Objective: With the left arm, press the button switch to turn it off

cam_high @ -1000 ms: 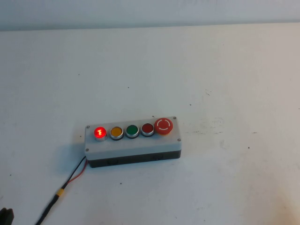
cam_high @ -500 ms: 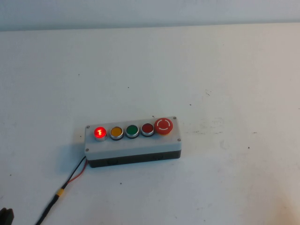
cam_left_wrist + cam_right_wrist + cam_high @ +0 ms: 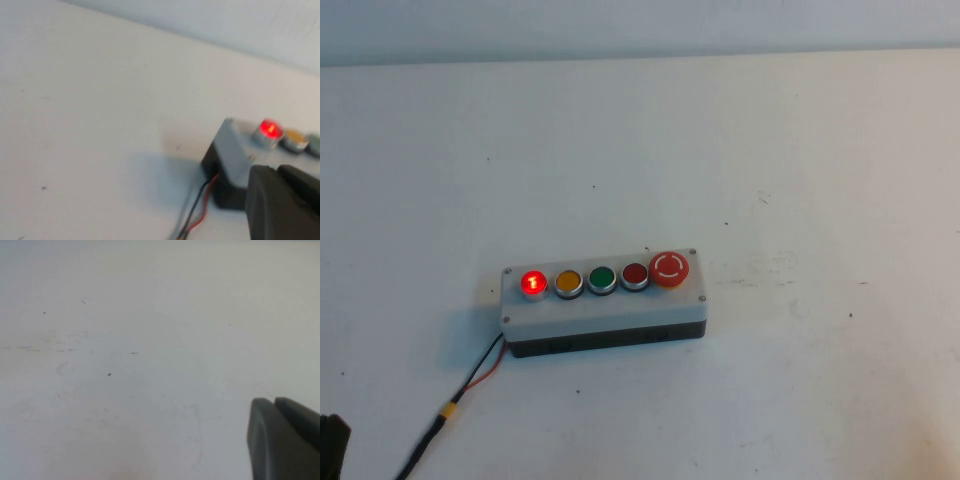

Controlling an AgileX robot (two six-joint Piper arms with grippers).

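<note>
The button switch is a small round red button with a silver ring, lit, at the left end of the grey box, next to the yellow button. It also shows lit in the left wrist view. My left gripper is only a black tip at the table's near left corner, well short of the box. In its wrist view the left gripper has its fingers together and holds nothing. My right gripper is shut and empty over bare table, outside the high view.
The box also carries a green button, a darker red button and a large red mushroom button. A black and red cable runs from the box's left end toward the near left edge, close to my left gripper.
My left gripper's tip has come slightly further into the high view at the near left corner. The box and the lit button are unchanged.
</note>
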